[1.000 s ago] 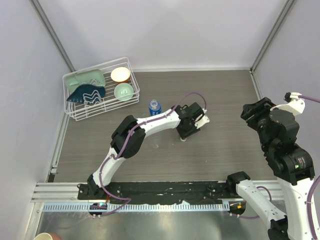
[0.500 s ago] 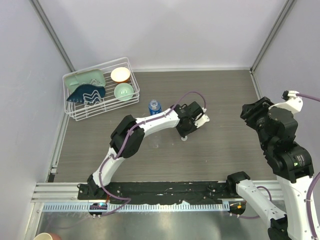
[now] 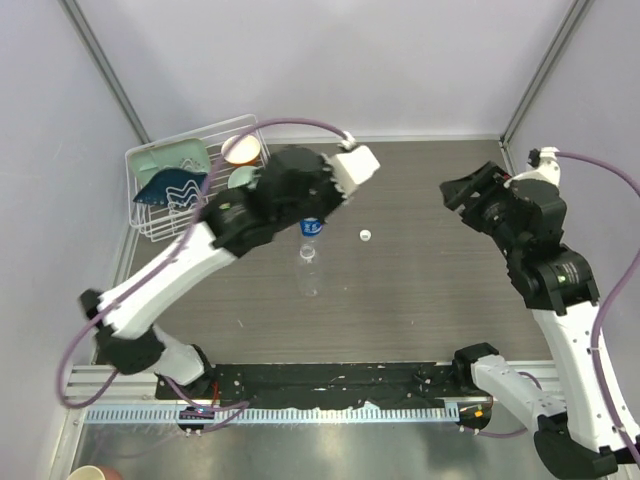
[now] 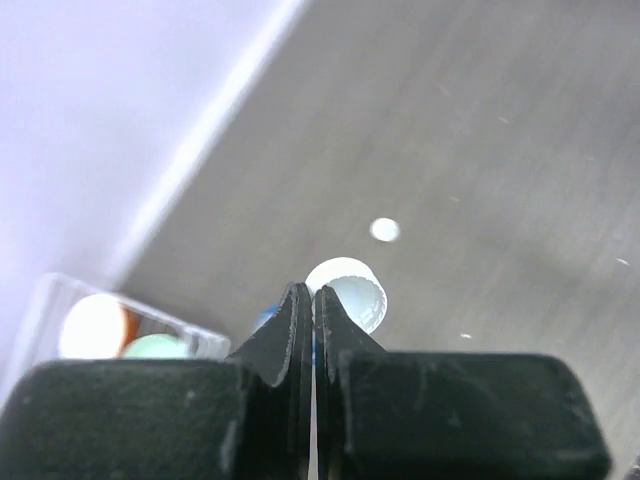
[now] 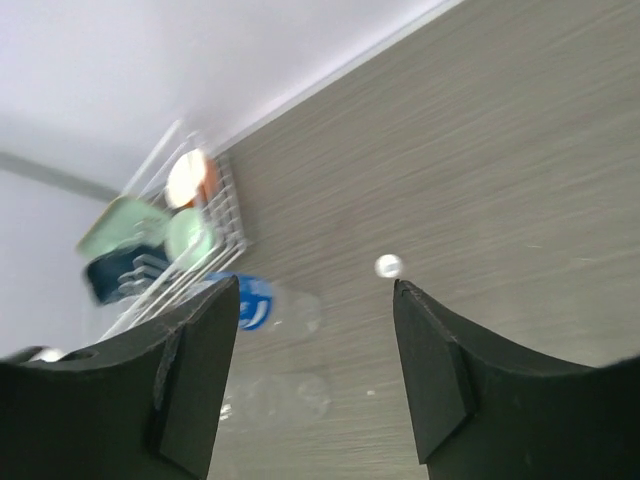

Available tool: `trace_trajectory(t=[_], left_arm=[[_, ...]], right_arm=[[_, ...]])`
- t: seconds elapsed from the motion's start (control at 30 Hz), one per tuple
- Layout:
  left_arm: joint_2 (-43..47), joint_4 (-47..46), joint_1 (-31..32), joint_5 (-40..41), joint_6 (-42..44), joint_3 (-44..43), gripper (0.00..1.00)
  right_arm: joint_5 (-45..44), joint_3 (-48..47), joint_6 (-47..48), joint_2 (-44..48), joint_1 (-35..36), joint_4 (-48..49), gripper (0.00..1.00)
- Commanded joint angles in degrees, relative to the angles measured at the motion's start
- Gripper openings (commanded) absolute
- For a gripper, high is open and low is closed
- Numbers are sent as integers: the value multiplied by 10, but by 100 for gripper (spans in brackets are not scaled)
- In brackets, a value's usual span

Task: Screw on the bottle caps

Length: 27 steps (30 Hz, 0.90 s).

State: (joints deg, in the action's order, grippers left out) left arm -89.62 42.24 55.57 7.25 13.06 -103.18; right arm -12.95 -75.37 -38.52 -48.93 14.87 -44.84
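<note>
In the past second the left arm has left its low reach across the tabletop [image 3: 440, 290] and now stands high, swung back over the bottles. The small white spot its fingers were pressing near the middle is gone from the wood. In the wrist view the left gripper [image 4: 308, 295] is pinched to a hairline, and a held cap [image 4: 350, 288] sits right at the tips. We judge its thin wall to be nipped between them, though the contact itself is hidden. So the pick looks done, and what remains is seating the cap on a neck and turning it.

The right arm has leaned in from the right edge. The right gripper [image 5: 315, 292] is spread wide and holds nothing; we take it as ready to steady a bottle.

The loose cap [image 3: 366, 236] lies alone near the middle, a little toward the far edge. Just left of it stands the labelled bottle [image 3: 311, 228], and just nearer us is the plain bottle [image 3: 308, 272]. We cannot tell whether the plain one is upright or lying down.

Both caps are short, opaque white plastic rings. The bottles are thin and clear, so the plain one nearly vanishes against the matte grey wood grain, while the other shows by its glossy blue wrap. The fingers are black, matte, tapered wedges. A white wire dish rack [image 3: 190, 135] fills the far left corner.
</note>
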Motion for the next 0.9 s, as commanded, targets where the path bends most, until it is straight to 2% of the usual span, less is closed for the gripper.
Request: trace_trajectory(t=[0.0,0.07,0.13,0.2,0.27,0.4,0.47,0.53,0.57,0.73,0.83,0.87], left_arm=[[91,35,3,108,129,58,0],[161,28,2,70,172,106,0],[202,17,3,-6,180,140,0],[250,-11,4,-51,134,184,0],[277,-87,5,-43,28,218,0],[335,-210,4,-101,15,300,0],[340,-260,4,-124,9,312,0],[333,-298,4,-123,6,329,0],[329,-347,4,-98,3,332,0],[282,-458,4,-15,-34,302,0],[279,-533,4,-39,-14,323,0],[290,-587,3,-46,-2,360,0]], right_arm=[[187,47,-54,-13,-1,168,70],[259,73,-73,-25,-1,240,70],[296,89,-109,-34,1,298,70],[312,96,-119,-40,14,316,69],[311,89,-114,-45,23,314,69],[330,95,-131,-49,38,337,68],[337,116,-159,-50,57,387,68],[335,138,-178,-52,91,449,67],[332,159,-196,-53,104,482,67],[315,206,-254,-86,162,636,67],[309,233,-316,-96,170,722,67],[305,240,-330,-103,171,737,67]])
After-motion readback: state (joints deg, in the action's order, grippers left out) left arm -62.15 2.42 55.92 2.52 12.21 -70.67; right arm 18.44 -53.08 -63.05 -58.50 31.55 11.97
